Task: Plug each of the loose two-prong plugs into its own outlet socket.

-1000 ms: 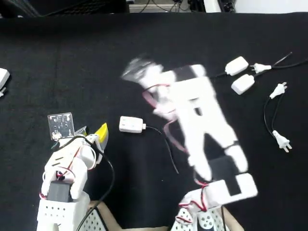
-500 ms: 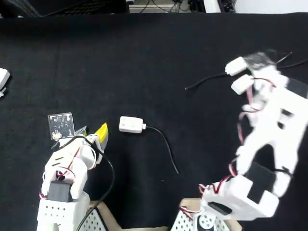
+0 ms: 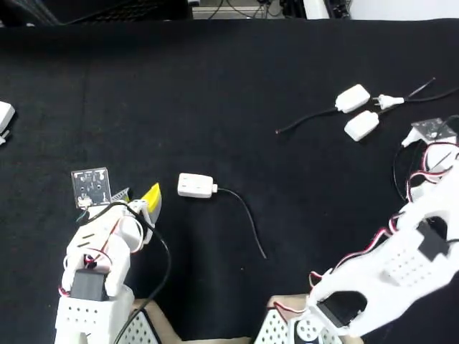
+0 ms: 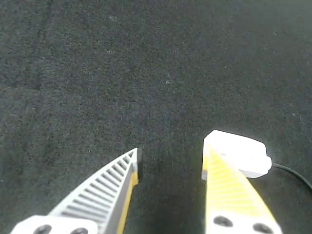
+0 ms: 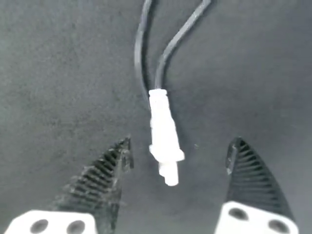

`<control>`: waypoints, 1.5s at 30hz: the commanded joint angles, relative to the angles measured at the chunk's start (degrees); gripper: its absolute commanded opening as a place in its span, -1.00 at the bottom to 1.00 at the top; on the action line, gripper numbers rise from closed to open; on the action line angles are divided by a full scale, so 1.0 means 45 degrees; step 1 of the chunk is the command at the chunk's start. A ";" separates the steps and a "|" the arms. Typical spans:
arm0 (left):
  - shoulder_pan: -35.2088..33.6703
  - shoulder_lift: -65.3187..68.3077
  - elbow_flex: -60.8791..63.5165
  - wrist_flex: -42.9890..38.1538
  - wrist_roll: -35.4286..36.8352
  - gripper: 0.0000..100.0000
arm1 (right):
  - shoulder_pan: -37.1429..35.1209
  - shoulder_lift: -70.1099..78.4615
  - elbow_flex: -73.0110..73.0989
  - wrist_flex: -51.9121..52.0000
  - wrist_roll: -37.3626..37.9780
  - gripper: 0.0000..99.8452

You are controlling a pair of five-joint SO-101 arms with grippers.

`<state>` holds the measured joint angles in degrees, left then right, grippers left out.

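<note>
From above, my left gripper sits just beside a white socket block with a black cord. Through my left wrist, it stands open and holds nothing, the yellow fingertip at the block's edge. Through my right wrist, my right gripper gapes wide around a white two-prong plug lying untouched on the black cloth, lengthwise between the fingers, prongs towards me.
</note>
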<state>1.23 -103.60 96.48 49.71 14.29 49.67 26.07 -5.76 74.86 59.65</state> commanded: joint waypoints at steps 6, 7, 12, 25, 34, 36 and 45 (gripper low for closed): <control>0.0107 0.0020 0.0205 0.0000 -0.0020 -0.55 | 0.0000 0.2862 -0.3839 0.2227 0.0137 -0.38; 0.0107 0.0020 0.0205 0.0000 -0.0020 -0.55 | -0.0020 0.3155 -0.4093 0.2247 0.0137 -0.40; 0.0107 0.0020 0.0205 0.0020 -0.0020 -0.55 | -0.0039 0.3858 -0.5148 0.2266 0.0098 -0.67; 0.0107 0.0020 0.0205 0.0020 -0.0039 -0.55 | -0.0059 0.3858 -0.5617 0.2364 0.0098 -0.74; 0.0107 0.0020 0.0205 0.0020 -0.0039 -0.55 | -0.0488 0.3780 -0.5910 0.3438 0.0078 -0.98; 0.0107 0.0020 0.0205 0.0020 -0.0039 -0.55 | -0.0567 0.3643 -0.6242 0.3946 0.0059 -0.98; 0.0107 0.0020 0.0205 0.0020 -0.0039 -0.55 | -0.1172 0.2159 -0.7805 0.5724 0.0059 -0.98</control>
<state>1.23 -103.60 96.48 49.71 14.29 46.24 41.19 -38.20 99.47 59.65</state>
